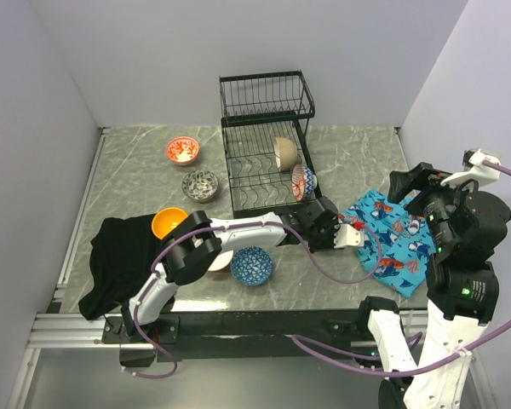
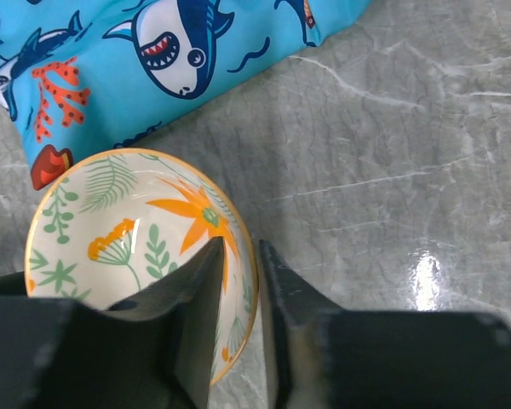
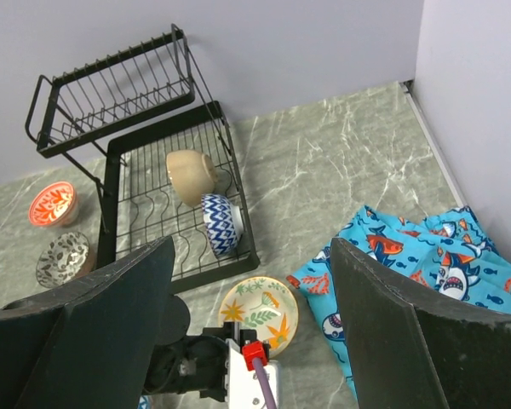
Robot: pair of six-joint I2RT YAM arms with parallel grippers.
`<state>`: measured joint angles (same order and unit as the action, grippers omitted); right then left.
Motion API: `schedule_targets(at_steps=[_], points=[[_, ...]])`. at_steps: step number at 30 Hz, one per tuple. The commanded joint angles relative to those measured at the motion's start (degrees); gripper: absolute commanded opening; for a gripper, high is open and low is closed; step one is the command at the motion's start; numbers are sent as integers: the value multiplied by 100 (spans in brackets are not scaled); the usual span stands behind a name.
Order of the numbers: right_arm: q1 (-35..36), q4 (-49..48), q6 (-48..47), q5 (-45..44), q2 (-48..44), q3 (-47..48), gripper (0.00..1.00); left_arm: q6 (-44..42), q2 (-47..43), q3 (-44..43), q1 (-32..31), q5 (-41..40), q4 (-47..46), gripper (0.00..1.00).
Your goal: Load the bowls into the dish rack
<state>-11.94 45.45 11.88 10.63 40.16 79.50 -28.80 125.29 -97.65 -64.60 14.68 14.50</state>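
**Left tool** (image 2: 241,247), set astride the rim of the floral bowl (image 2: 128,247). One finger is seen inside the bowl and one outside, with the jaws drawn narrow. Whether the rim is firmly clamped cannot be told. The bowl is shown lying flat on the table (image 2: 392,170), just beside the blue printed cloth (image 2: 111,60) and near the front right corner of the dish rack (image 1: 264,158).

**Right tool** (image 3: 251,247), held high above the table, its jaws spread wide and nothing between them.

**Rack.** Two bowls are stood on edge in the lower tray: a beige bowl (image 1: 284,153) and a blue striped bowl (image 1: 302,181). Nothing is seen on the upper shelf.

**Table.** A red bowl (image 1: 182,151), a grey speckled bowl (image 1: 200,185), an orange bowl (image 1: 169,222), a blue patterned bowl (image 1: 252,265) and a white bowl (image 1: 221,260), partly hidden beneath the left arm, are shown outside the rack.

The task is judged about a quarter done, with six bowls left to be loaded.
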Motion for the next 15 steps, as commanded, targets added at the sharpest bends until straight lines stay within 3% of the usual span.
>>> schedule_targets(at_steps=[1, 8, 15], points=[[-1, -142, -63, -88, -79, -23, 81, 181, 39, -237, -26, 44, -176, 26], [-10, -159, -63, -44, -26, 4, 81, 304, 74, -290, -44, 44, -228, 10], [-10, -203, -37, -44, -8, 3, 81, 558, -224, -211, -79, 114, -54, 1]])
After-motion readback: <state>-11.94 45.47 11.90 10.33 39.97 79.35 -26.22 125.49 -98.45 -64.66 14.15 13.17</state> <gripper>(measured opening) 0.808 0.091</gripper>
